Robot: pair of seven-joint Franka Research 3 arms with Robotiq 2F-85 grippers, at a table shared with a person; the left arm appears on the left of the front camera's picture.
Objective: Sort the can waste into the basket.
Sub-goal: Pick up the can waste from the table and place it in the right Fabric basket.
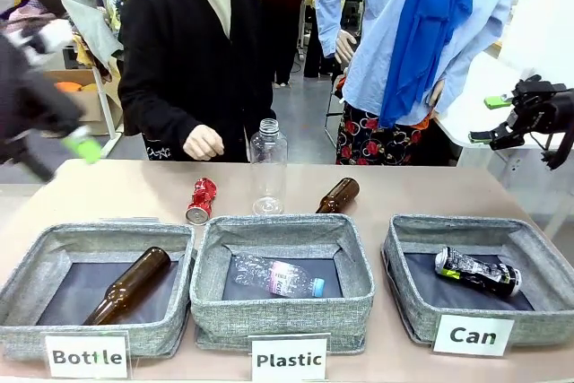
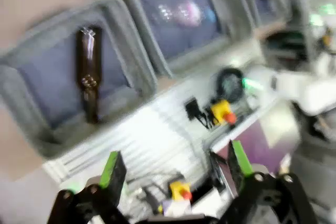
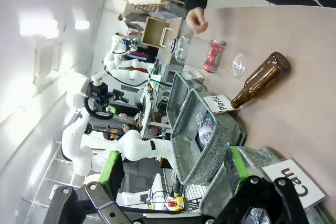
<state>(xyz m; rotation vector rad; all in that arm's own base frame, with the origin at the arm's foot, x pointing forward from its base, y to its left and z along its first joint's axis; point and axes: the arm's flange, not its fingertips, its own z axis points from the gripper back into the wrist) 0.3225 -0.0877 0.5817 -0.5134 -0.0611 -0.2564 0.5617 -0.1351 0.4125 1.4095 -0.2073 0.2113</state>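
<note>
Robotics lab, bench test setup. Table has the Bottle bin, Plastic bin and Can basket along its near edge, each with a printed label. Just off that edge sit a yellow emergency-stop box with a red button and black cabling. Cardboard box past the table's far-left corner.

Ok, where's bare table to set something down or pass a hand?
Bare: table behind the Can basket, right of the brown bottle; also behind the Bottle basket, left of the red can. Crowded: the middle, with the clear bottle between them.
</note>
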